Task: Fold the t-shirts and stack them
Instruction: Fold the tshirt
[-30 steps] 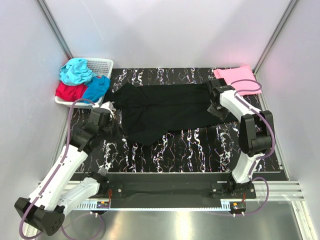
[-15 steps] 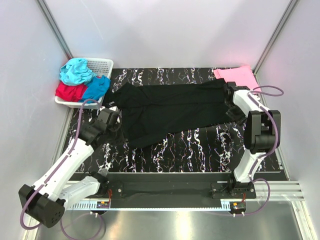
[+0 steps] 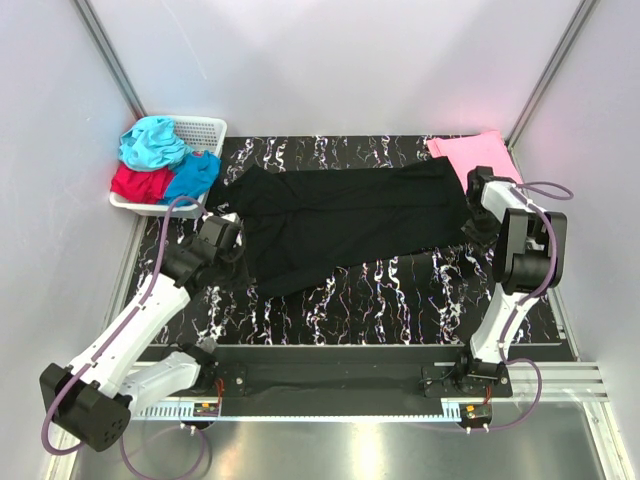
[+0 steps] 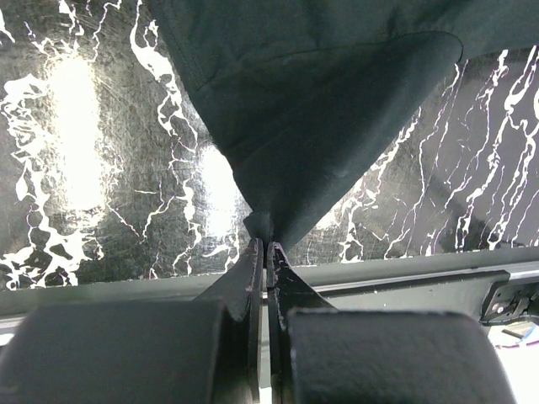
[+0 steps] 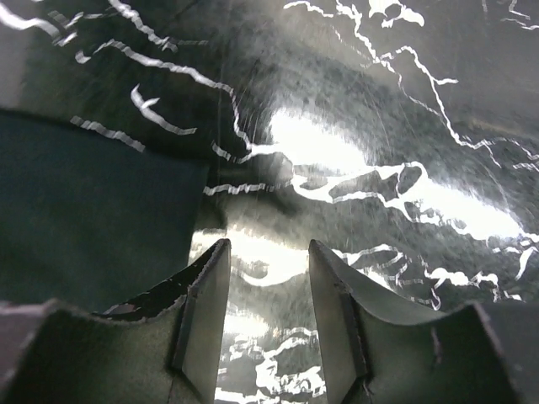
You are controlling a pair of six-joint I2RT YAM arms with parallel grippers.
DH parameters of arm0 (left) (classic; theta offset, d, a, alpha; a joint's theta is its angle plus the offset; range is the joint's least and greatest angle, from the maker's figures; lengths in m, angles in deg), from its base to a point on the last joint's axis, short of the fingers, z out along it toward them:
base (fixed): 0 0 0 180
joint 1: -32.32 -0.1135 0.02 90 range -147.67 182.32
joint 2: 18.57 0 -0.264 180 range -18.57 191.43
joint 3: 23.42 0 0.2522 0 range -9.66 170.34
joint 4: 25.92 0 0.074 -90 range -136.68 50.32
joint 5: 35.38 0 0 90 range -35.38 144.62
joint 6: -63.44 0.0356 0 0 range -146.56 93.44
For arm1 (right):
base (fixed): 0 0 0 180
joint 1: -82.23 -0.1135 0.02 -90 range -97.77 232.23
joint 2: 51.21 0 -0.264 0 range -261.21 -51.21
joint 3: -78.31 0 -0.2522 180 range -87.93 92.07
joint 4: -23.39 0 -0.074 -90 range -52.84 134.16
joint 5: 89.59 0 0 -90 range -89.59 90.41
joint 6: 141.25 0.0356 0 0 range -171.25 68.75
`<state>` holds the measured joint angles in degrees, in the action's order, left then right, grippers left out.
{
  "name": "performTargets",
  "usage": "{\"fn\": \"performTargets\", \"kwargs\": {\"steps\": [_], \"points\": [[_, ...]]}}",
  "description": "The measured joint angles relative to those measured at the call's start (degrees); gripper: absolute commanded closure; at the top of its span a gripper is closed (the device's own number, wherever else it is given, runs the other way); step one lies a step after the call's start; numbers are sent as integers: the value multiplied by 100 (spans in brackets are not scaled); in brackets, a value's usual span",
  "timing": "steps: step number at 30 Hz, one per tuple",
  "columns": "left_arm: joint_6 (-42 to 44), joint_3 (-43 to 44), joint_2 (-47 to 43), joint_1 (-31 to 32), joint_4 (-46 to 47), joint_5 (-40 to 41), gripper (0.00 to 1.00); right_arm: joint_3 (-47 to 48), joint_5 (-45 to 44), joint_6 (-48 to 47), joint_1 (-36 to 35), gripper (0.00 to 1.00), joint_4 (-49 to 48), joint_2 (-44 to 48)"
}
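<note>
The left pincer (image 4: 264, 242) is pressed together on a gathered corner of the large black cloth t-shirt (image 4: 320, 126), and the cloth fans out from that pinch toward the top of the left wrist view. Around it shows the glossy black white-veined tabletop (image 4: 84, 151). In the overhead view this pincer sits at the shirt's lower left edge, left of centre. The right pincer (image 5: 268, 252) stands apart with only bare tabletop between its fingers. The black shirt's edge lies at the left of the right wrist view, beside the fingers rather than between them, and whether it touches a finger cannot be told. From above, the black shirt (image 3: 340, 215) lies spread across the middle of the tabletop (image 3: 400, 300), reaching from one arm to the other. A pink cloth t-shirt (image 3: 470, 155) lies flat at the upper right, just beyond the right arm. At the upper left a white plastic lattice basket (image 3: 205, 128) holds a crumpled teal t-shirt (image 3: 150, 140), a red t-shirt (image 3: 138, 182) and a blue t-shirt (image 3: 192, 175), the blue one spilling over the rim toward the black shirt.
</note>
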<state>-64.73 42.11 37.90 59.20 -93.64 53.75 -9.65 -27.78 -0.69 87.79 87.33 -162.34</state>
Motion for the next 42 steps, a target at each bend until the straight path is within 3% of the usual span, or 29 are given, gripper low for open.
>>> {"fn": "performTargets", "kwargs": {"steps": [19,31,42], "points": [[103,251,190,4,-68,-116,100,315,686,-535,199,57,-544,-219],[109,363,509,22,-48,-116,100,643,671,-734,199,57,-608,221],[107,566,610,31,-42,-105,100,389,796,-601,199,55,-730,219]]}}
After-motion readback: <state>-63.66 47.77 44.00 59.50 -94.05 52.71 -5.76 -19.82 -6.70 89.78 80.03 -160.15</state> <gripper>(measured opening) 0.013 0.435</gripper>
